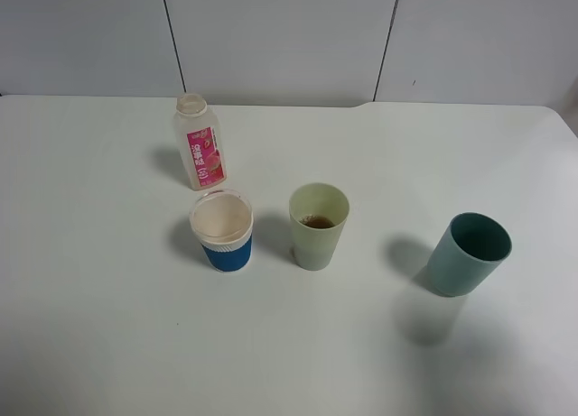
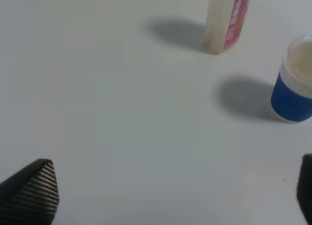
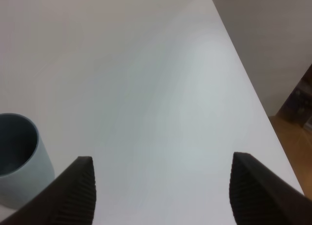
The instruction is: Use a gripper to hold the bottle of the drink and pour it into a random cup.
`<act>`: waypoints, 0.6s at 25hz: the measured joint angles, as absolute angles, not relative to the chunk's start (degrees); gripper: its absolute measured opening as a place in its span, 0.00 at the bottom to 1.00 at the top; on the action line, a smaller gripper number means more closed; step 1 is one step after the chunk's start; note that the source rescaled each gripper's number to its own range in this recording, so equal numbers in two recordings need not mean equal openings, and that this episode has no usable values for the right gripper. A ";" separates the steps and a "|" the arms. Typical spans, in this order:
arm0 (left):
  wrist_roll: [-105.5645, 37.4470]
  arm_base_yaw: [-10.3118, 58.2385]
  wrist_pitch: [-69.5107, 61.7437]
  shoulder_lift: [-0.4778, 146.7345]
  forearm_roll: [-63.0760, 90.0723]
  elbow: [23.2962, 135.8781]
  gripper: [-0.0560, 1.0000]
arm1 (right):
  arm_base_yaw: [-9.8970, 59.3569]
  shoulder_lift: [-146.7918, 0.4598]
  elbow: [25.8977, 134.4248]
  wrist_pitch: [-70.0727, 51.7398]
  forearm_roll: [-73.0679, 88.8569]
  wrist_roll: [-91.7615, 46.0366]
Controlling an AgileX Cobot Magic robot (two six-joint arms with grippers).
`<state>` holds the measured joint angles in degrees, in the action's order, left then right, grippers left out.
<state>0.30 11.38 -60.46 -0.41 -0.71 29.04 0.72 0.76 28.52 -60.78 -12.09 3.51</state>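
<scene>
Here, on the white desk (image 1: 108,326): four items, all upright and apart from one another.

Bottle (image 1: 200,143): clear plastic, whitish neck, pink-red label facing front. Stands toward the far edge, left of centre. Nothing grips it. The left wrist view shows its lower part (image 2: 226,21) and its shadow.

White cup (image 1: 221,229) with blue sleeve: just in front of the bottle, nearer the front edge. Inside pale; contents cannot be told. Also seen in the left wrist view (image 2: 295,81).

Cup (image 1: 318,226): pale yellow-green tumbler, near the desk's middle, just right of the white cup. A little dark brown drink (image 1: 317,222) lies at its bottom.

Teal tumbler (image 1: 469,254): well right of the cup, toward the right edge. Appears in the right wrist view (image 3: 19,164), beside one finger.

Left gripper (image 2: 175,193): jaws spread wide, empty, over bare desk; one ribbed black finger (image 2: 31,193) shows at one side, the other only as a sliver.

Right gripper (image 3: 163,191): jaws parted wide, holding nothing, over bare desk near the right edge.
</scene>
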 joint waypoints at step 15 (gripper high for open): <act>0.35 11.38 -60.46 -0.41 -0.71 29.04 1.00 | 0.72 0.76 28.52 -60.78 -12.09 3.51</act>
<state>0.35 11.38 -60.46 -0.41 -0.71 29.04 0.72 0.76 28.52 -60.78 -12.09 3.51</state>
